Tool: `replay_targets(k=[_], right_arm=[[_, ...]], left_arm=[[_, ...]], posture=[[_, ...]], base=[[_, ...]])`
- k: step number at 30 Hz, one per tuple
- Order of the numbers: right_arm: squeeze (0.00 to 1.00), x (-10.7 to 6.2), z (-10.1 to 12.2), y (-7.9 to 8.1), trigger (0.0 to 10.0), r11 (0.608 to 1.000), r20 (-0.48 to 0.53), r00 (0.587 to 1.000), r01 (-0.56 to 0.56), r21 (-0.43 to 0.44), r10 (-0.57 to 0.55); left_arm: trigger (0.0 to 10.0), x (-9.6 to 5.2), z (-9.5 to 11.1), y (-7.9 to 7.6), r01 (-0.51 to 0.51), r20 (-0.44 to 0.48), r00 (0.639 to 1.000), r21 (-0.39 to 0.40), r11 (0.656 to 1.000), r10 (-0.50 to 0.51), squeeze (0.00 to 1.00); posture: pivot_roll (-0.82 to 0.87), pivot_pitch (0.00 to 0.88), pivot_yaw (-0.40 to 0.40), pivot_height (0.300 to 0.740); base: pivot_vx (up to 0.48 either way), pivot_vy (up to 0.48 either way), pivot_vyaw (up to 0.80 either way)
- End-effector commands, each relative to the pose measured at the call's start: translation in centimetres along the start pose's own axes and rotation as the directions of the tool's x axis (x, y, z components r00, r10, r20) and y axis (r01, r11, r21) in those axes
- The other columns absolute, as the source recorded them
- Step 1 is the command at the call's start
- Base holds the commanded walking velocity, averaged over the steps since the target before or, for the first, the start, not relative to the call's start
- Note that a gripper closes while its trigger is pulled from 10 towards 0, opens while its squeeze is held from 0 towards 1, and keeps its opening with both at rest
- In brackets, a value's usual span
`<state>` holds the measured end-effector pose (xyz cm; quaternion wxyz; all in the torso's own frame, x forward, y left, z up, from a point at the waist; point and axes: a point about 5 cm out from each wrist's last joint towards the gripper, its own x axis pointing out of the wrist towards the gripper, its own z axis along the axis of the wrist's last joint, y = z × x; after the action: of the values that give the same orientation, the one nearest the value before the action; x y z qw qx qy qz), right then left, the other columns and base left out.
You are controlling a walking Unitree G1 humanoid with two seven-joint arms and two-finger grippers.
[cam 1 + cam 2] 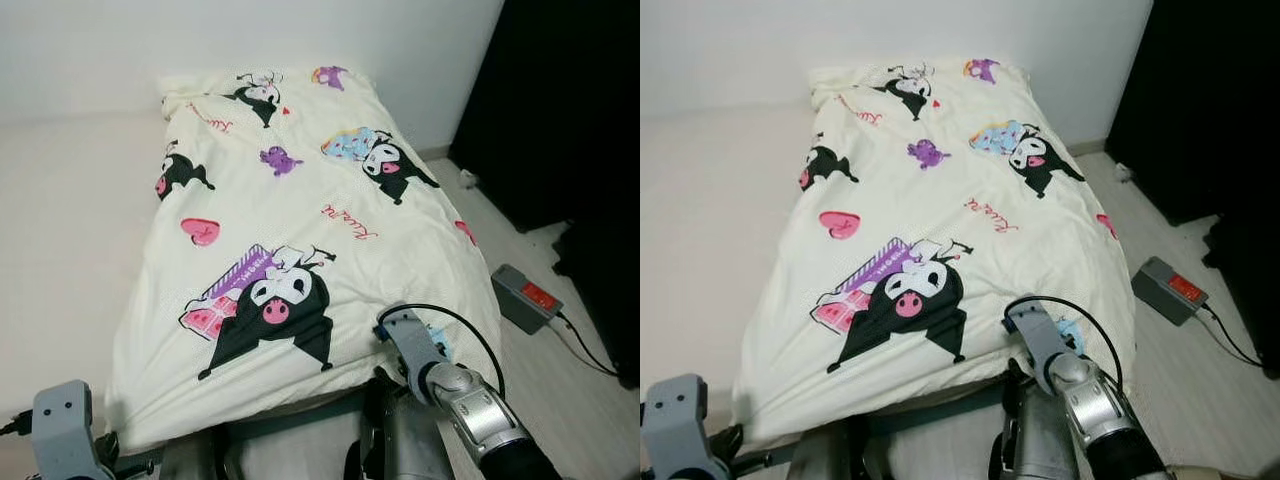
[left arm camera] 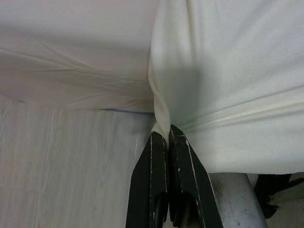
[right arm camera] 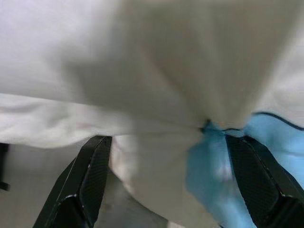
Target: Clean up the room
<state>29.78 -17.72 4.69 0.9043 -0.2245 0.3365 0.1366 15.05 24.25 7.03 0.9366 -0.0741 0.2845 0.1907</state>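
A cream duvet (image 1: 300, 200) printed with black cartoon figures and pink hearts lies spread over the bed. My left gripper (image 2: 167, 135) is shut on a twisted corner of the duvet (image 2: 223, 71) at the near left edge, just above the wooden floor. The left arm (image 1: 62, 425) shows at the bottom left. My right arm (image 1: 425, 355) reaches to the near right edge of the duvet. There my right gripper (image 3: 168, 142) stands open, its fingers (image 3: 92, 164) wide apart on either side of a bunched fold with a light blue patch (image 3: 213, 171).
The bare mattress (image 1: 60, 220) lies to the left of the duvet. A grey box with a red label (image 1: 525, 297) and its cable sit on the floor at the right. Dark furniture (image 1: 570, 100) stands at the far right, a white wall behind the bed.
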Motion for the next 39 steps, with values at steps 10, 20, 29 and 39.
replay_targets(k=[10,20,29,39], right_arm=[[0.00,0.0,-1.5,-3.1,10.0,0.987,-0.118,0.981,0.148,-0.066,-0.155],[0.00,-0.2,-2.1,-4.5,10.0,0.978,-0.146,0.968,0.198,-0.070,-0.206],[0.00,-0.1,-2.2,-5.1,10.0,0.974,-0.177,0.959,0.210,-0.084,-0.221],[0.00,-0.4,-2.6,-5.8,10.0,0.972,-0.206,0.951,0.213,-0.101,-0.230]], left_arm=[[0.0,0.0,-4.0,-0.1,0.122,-0.286,0.951,-0.004,0.993,-0.118,0.00],[0.0,-0.5,-4.8,0.0,0.240,-0.369,0.907,0.062,0.969,-0.201,0.00],[0.0,0.3,-4.6,1.0,0.252,-0.405,0.894,0.105,0.962,-0.190,0.00],[0.0,-0.1,-5.3,1.9,0.270,-0.452,0.872,0.120,0.955,-0.190,0.00]], posture=[[0.05,0.130,0.051,0.550],[0.04,0.111,0.052,0.550],[0.03,0.085,0.048,0.550],[0.03,0.077,0.042,0.550]], base=[[0.000,0.000,0.00],[0.000,0.000,0.00],[0.000,0.000,0.00],[0.000,0.000,0.00]])
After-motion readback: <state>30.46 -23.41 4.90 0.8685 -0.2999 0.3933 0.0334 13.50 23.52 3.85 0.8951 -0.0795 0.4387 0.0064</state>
